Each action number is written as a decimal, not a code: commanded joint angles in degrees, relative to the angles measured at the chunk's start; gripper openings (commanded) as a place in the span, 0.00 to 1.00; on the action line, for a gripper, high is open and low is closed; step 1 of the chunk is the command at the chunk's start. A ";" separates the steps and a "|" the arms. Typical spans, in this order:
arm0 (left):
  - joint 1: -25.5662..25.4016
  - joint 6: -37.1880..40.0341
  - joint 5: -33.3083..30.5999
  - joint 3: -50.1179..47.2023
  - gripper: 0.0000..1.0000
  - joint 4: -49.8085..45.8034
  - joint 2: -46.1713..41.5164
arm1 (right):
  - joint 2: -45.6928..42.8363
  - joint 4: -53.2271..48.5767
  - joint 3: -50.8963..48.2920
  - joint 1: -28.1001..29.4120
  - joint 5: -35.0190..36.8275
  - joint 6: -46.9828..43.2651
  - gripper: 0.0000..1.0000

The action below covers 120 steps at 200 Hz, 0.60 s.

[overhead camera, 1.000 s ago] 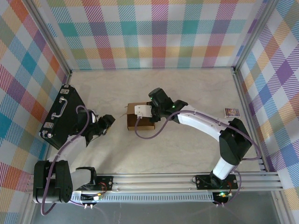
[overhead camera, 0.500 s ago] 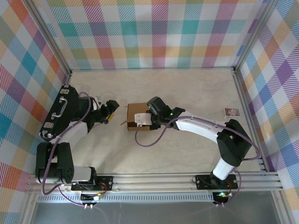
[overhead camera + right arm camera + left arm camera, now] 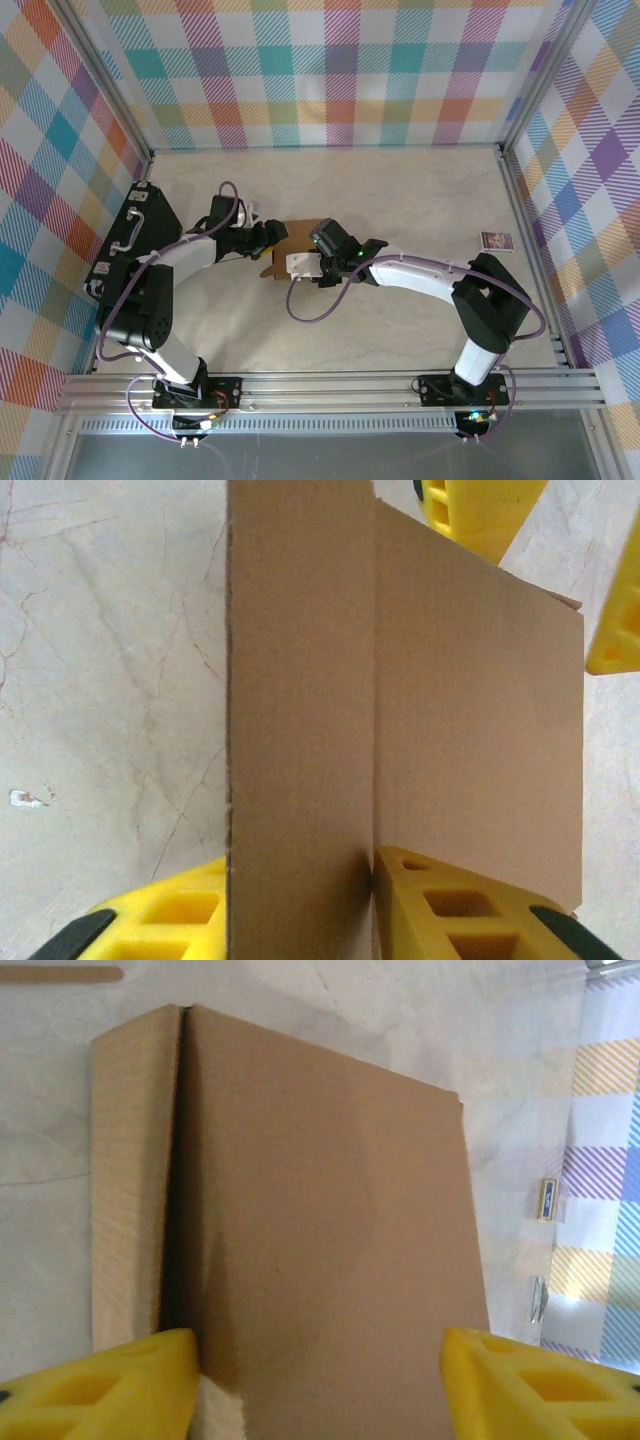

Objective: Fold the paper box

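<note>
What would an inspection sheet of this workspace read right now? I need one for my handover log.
Surface: pale marbled table, no spills or scraps seen.
Job's things: paper box, plain brown cardboard, mid-table between the two grippers, partly folded with one panel upright.
Clutter: black hard case at the left wall; small printed packet near the right wall; both apart from the box.
Grippers: left gripper has a finger on either side of the box; right gripper has a finger on either side of an upright panel. Neither is gripping.
Cables: purple cables run along both arms, one looping onto the table.
Surroundings: plaid walls, aluminium rail at the near edge.
</note>
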 commanded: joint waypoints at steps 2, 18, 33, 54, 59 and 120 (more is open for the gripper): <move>-0.26 3.41 -1.82 -0.24 0.55 -5.64 4.12 | -0.15 0.55 -0.59 0.39 -0.89 1.37 0.39; -0.86 4.32 -3.30 -0.45 0.52 -6.17 4.85 | -0.22 0.82 -0.59 0.42 -0.90 2.38 0.46; -0.96 5.74 -4.98 -0.07 0.47 -8.43 5.61 | -0.82 0.79 -0.81 0.38 -1.57 3.68 0.53; -1.00 6.57 -6.27 -0.29 0.45 -9.30 5.92 | -2.73 0.60 -1.70 0.37 -4.76 6.37 0.61; -1.00 6.71 -6.57 -0.34 0.44 -9.43 6.00 | -3.36 0.74 -2.09 0.33 -5.53 6.94 0.62; -1.25 7.00 -7.03 0.61 0.42 -11.33 3.53 | -9.20 1.50 -5.89 -0.66 -12.81 13.44 0.68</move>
